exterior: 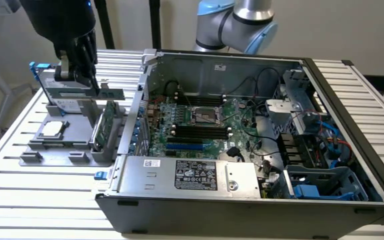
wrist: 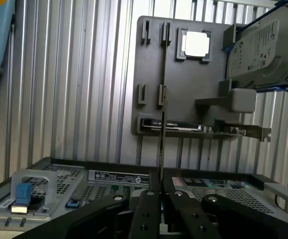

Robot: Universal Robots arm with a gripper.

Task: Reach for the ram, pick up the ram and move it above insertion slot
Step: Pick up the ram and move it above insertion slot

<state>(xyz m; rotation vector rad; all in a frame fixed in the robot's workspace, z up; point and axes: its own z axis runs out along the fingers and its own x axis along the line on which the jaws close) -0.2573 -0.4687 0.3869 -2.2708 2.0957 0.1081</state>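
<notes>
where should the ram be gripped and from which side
Pinch the ram across its flat faces near one long edge, coming in edge-on: it is a thin flat stick, so only the faces offer purchase. The gripper is shut on it that way.

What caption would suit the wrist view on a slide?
Gripper shut on the ram, seen edge-on, with a grey parts holder and open computer case beyond.

Ribbed matt aluminium table (exterior: 38, 182), matt grey plastic holder tray (wrist: 148, 74), dull sheet-metal computer case (exterior: 245, 215), glossy silver hard drive (wrist: 260, 50).
</notes>
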